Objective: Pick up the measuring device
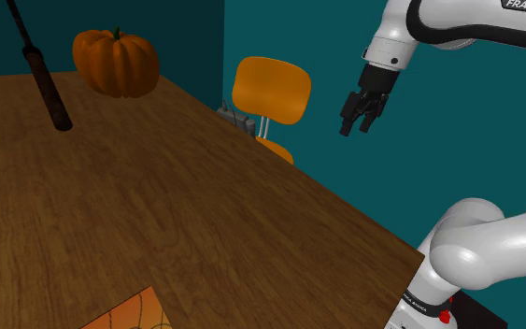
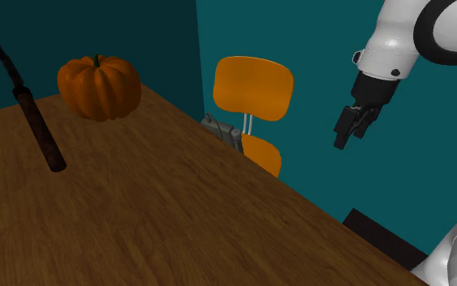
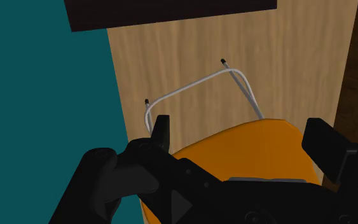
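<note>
A wood-grain counter (image 1: 158, 215) is shown before a teal wall (image 1: 326, 56), with the white arm (image 1: 438, 28) raised beyond its far edge. An orange chair (image 1: 270, 89) is tucked against that edge. A pumpkin (image 1: 116, 61) is set at the counter's far corner, and a dark rod (image 1: 46, 79) is propped aslant near it. An orange mat (image 1: 130, 313) is cropped at the shoulder view's bottom.

The device (image 1: 236, 119), a small grey object, is seen just beyond the counter's edge, just beside the chair's back. Its long axis cannot be made out with confidence.

The black hand (image 1: 359, 120) is held in the air off the counter, well apart from the device. In the wrist view the chair's seat (image 3: 260, 146) and the pale floor (image 3: 190, 57) are seen under it. Its fingers (image 3: 161, 133) are spread wide apart, and nothing is gripped between them.

The device is placed lower than the hand and toward the shoulder view's left, with the chair between them. A move back over the chair and down to just beyond the counter's edge is judged to be needed before any grasp can be made.
</note>
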You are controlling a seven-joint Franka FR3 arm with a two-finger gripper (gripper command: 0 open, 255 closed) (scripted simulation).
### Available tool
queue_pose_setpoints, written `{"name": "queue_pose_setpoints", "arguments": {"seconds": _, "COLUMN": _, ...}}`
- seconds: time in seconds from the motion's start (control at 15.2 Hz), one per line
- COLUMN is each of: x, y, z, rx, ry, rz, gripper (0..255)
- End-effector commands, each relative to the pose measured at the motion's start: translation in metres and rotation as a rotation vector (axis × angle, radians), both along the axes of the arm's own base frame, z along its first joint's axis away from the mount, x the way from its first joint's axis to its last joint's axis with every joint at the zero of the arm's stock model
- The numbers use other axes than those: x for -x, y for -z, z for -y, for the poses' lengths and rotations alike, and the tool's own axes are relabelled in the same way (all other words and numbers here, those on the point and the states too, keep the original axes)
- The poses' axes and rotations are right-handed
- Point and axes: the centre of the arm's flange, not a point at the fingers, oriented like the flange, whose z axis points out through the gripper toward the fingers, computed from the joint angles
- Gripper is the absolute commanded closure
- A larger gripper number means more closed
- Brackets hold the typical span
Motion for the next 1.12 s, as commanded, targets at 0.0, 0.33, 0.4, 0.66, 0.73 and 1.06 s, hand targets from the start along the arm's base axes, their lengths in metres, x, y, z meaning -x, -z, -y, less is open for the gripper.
{"name": "queue_pose_setpoints", "arguments": {"seconds": 0.0, "x": 0.000, "y": 0.000, "z": 0.000, "rx": 0.000, "ry": 0.000, "rz": 0.000, "gripper": 0}}
{"name": "queue_pose_setpoints", "arguments": {"seconds": 0.33, "x": -0.060, "y": 0.010, "z": -0.027, "rx": 0.065, "ry": -0.061, "rz": 0.025, "gripper": 0}}
{"name": "queue_pose_setpoints", "arguments": {"seconds": 0.4, "x": -0.071, "y": 0.012, "z": -0.033, "rx": 0.078, "ry": -0.073, "rz": 0.030, "gripper": 0}}
{"name": "queue_pose_setpoints", "arguments": {"seconds": 0.66, "x": -0.118, "y": 0.021, "z": -0.058, "rx": 0.130, "ry": -0.121, "rz": 0.051, "gripper": 0}}
{"name": "queue_pose_setpoints", "arguments": {"seconds": 0.73, "x": -0.129, "y": 0.023, "z": -0.064, "rx": 0.143, "ry": -0.133, "rz": 0.056, "gripper": 0}}
{"name": "queue_pose_setpoints", "arguments": {"seconds": 1.06, "x": -0.185, "y": 0.034, "z": -0.098, "rx": 0.208, "ry": -0.194, "rz": 0.081, "gripper": 0}}
